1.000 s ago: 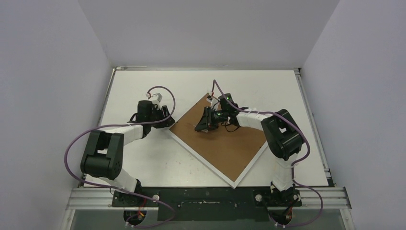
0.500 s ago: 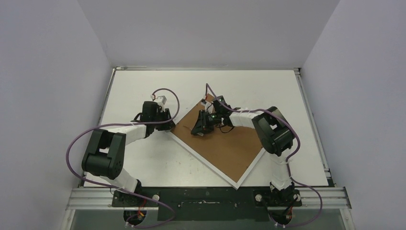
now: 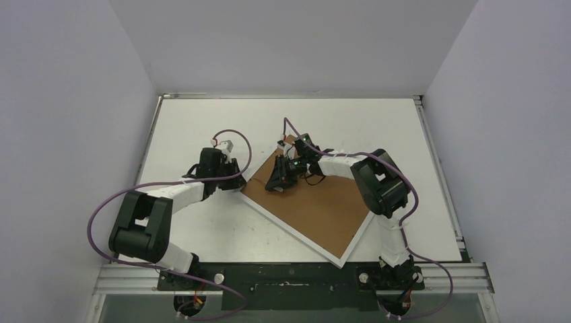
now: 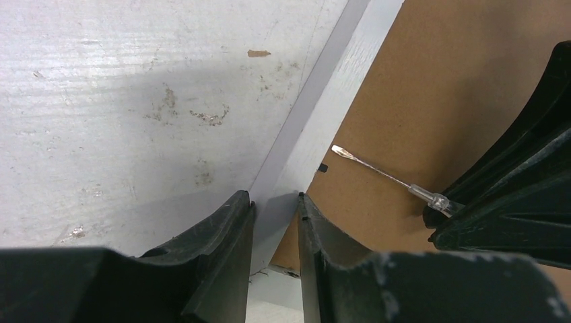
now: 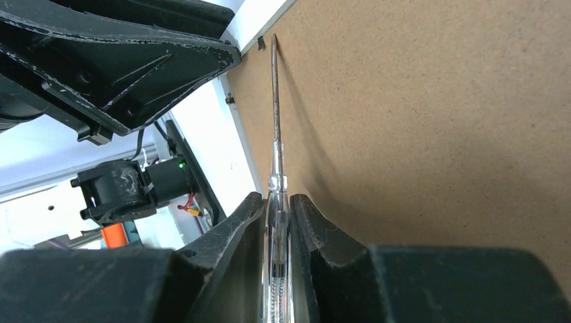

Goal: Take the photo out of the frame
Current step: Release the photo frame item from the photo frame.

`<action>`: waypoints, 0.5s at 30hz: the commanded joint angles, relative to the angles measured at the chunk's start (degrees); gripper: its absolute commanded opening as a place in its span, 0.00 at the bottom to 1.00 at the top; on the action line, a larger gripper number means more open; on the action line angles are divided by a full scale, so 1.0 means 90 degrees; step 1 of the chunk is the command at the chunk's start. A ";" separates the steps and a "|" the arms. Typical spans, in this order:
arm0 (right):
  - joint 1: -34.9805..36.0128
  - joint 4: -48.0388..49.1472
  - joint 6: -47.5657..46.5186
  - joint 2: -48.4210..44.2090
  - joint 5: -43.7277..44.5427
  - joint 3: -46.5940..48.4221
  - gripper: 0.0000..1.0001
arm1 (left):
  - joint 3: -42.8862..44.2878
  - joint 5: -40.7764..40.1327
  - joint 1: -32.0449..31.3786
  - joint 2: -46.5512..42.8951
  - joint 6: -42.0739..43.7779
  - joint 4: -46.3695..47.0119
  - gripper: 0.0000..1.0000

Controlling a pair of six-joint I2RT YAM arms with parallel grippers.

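Note:
The frame (image 3: 297, 233) lies face down on the table, turned like a diamond, its brown backing board (image 3: 323, 205) facing up. The photo is hidden under that board. My left gripper (image 3: 237, 183) is at the frame's left corner, with its jaws closed across the white border (image 4: 316, 114). The right gripper (image 3: 276, 182) hovers over the board's upper left part, shut on a thin screwdriver (image 5: 275, 101) with a clear handle. The screwdriver's flat tip (image 4: 339, 151) lies on the board close to a small black tab (image 4: 322, 167) at the border's inner edge.
The white table (image 3: 195, 229) is scuffed and stained near the frame. A raised rail (image 3: 289, 96) runs along the far edge and grey walls stand on three sides. Both arms' purple cables (image 3: 108, 202) loop above the table.
Both grippers have shifted toward the near side, and the frame has slid and turned slightly with them. The left jaws have narrowed onto the white border.

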 commanded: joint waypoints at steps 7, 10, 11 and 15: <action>0.0062 -0.0870 -0.1028 -0.0058 -0.0151 0.0297 0.05 | 0.0067 0.0183 0.0056 -0.0381 -0.0221 -0.0070 0.32; 0.0095 -0.1402 -0.1680 0.0064 -0.0090 0.0559 0.05 | -0.0011 0.0444 0.0082 -0.0426 -0.0412 0.0185 0.36; 0.0106 -0.1581 -0.1832 0.0120 -0.0089 0.0643 0.05 | -0.0038 0.0488 0.0081 -0.0439 -0.0476 0.0293 0.37; 0.0198 -0.1924 -0.2277 0.0238 -0.0148 0.0873 0.05 | -0.0162 0.0573 0.0108 -0.0496 -0.0650 0.0521 0.37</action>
